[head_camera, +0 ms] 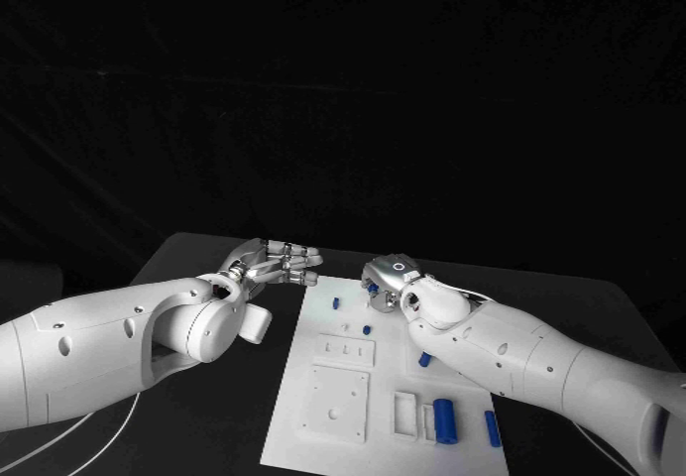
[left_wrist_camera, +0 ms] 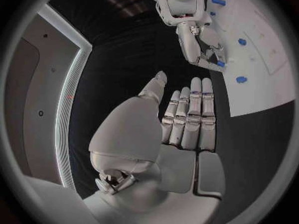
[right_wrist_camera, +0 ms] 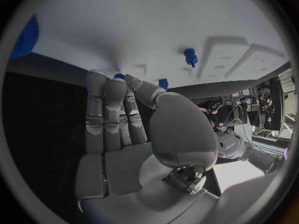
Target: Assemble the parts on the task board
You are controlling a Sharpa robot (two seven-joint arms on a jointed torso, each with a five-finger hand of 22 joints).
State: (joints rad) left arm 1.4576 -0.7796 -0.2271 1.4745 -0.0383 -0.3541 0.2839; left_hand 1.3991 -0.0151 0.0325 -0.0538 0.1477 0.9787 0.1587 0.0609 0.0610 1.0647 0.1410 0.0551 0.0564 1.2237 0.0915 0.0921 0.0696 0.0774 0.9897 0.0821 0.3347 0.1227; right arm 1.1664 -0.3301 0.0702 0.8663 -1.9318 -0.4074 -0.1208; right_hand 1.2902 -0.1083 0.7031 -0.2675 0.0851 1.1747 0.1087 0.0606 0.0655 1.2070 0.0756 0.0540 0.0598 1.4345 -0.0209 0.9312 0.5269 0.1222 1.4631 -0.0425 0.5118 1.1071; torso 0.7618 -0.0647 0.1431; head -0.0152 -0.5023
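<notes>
Black table holds white task board (head_camera: 332, 416) with small blue parts (head_camera: 443, 419).

Black table (head_camera: 200, 268) under a dark backdrop (head_camera: 343, 109)

Arms: 2 white arms
Hands: 2 silver hands, left hand (head_camera: 276, 264) and right hand (head_camera: 389, 277)
Task board (head_camera: 332, 438): 1 white plate
Blue parts that can be seen on the board: 5, some partly hidden by the right arm
Desk (head_camera: 565, 297): 1 black desk
</notes>
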